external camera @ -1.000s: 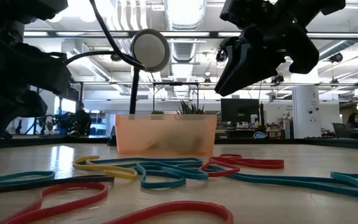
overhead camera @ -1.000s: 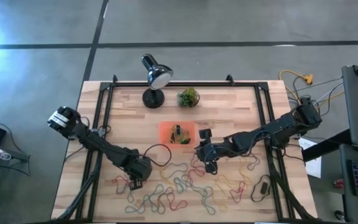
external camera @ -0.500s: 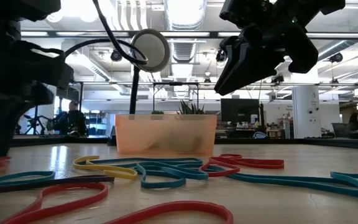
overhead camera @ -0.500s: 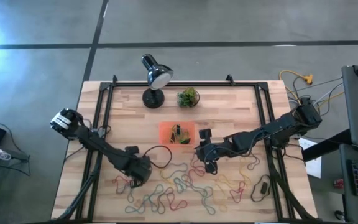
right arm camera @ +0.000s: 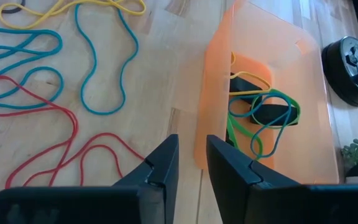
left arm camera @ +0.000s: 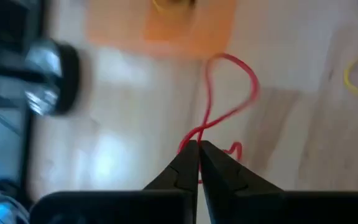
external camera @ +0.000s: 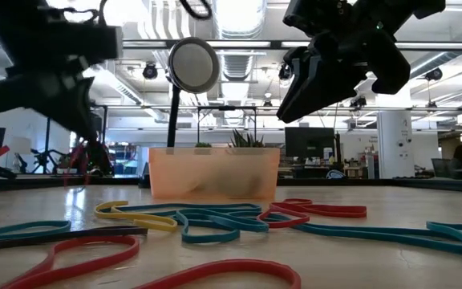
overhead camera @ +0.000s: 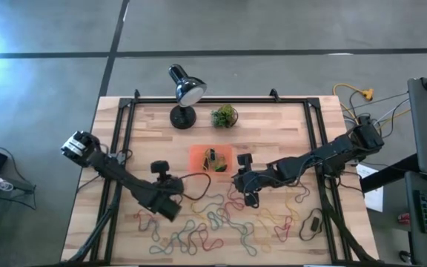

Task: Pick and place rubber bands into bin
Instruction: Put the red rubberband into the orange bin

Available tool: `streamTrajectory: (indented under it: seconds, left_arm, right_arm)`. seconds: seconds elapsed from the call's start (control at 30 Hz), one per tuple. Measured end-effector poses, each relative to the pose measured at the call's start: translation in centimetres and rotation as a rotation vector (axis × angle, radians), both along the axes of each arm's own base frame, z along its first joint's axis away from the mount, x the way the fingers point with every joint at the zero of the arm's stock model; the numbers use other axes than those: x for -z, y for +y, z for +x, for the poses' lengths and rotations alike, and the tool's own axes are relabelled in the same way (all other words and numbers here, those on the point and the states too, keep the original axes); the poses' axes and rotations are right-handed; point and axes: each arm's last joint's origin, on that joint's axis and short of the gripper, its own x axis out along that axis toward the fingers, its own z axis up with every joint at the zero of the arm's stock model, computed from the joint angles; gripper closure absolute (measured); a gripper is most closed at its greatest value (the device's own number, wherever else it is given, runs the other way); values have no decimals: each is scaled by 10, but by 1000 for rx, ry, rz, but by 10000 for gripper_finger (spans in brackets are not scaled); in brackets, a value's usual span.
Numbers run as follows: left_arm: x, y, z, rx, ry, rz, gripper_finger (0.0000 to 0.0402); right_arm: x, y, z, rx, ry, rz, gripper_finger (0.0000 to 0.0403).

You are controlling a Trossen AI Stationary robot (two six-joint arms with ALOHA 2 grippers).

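Note:
My left gripper (overhead camera: 167, 194) (left arm camera: 197, 146) is raised over the table's left-centre, short of the orange-red bin (overhead camera: 211, 159) (left arm camera: 166, 25), and is shut on a red rubber band (left arm camera: 229, 93). My right gripper (overhead camera: 234, 172) (right arm camera: 191, 152) hovers open at the bin's near right corner (right arm camera: 207, 124) and touches nothing. Green, yellow and black bands (right arm camera: 260, 112) lie in the bin. Many loose rubber bands (overhead camera: 221, 219) (external camera: 207, 221) lie flat on the wood near the table's near edge. My left gripper pinches the red rubber band between its shut fingertips at one spot of the strand (left arm camera: 194, 142). The loop spreads out ahead of the fingers. In the low view the band (external camera: 79, 160) dangles slack below the gripper, off the wood.
A black desk lamp (overhead camera: 184, 96) and a small green potted plant (overhead camera: 224, 115) stand beyond the bin. A black cable (overhead camera: 191, 182) loops beside my left arm. Black frame rails (overhead camera: 121, 148) run along both table sides. A small black object (overhead camera: 311, 222) lies near the right rail.
My left gripper has risen from the table near the near-left bands, tipped from pointing down to pointing toward the bin, and carried the red band up with it. My right arm has kept still.

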Motion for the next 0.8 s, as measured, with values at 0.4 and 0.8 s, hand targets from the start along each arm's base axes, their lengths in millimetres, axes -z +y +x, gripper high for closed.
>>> streamTrajectory:
  seconds: [0.4,0.8]
  left_arm:
    - [-27,2,12,74,-197,392,401]
    - [-23,27,51,136,-181,440,401]
  right_arm:
    - [0,0,0,0,0,0,334]
    - [0,0,0,1,0,0,335]
